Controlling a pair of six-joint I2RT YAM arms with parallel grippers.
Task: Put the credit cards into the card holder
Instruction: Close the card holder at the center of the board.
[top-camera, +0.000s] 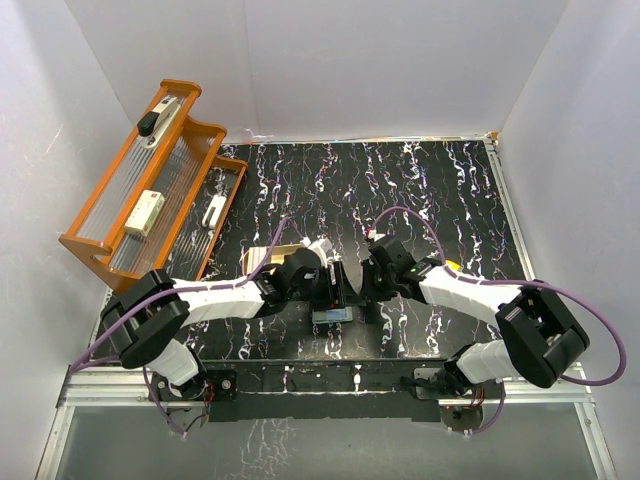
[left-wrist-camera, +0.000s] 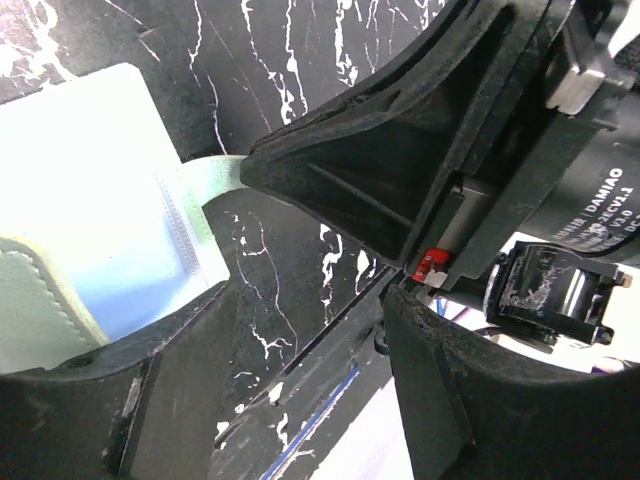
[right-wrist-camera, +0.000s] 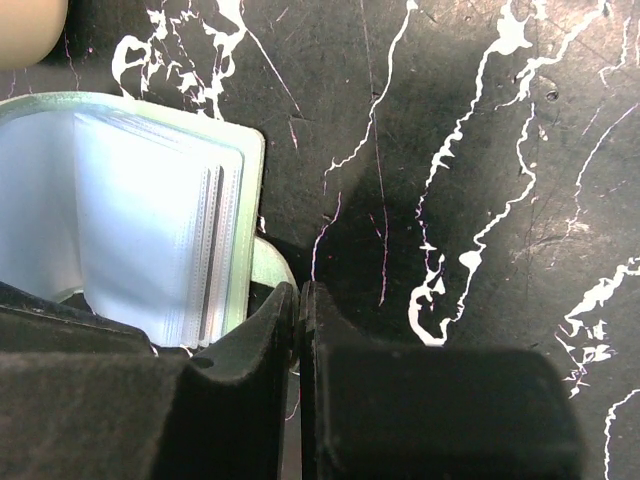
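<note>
Little room, left hand (left-wrist-camera: 310, 320) parted, right hand (right-wrist-camera: 300, 295) closed at card holder (right-wrist-camera: 150, 200) edge

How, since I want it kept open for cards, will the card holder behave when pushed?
Probably floppy: the card holder has thin clear sleeves fanning loosely. It looks light and lies flat, so it would likely slide on the smooth table rather than tip. Its soft tab may bend.

"DAMIAO" on a black motor housing (left-wrist-camera: 598, 212)
</note>
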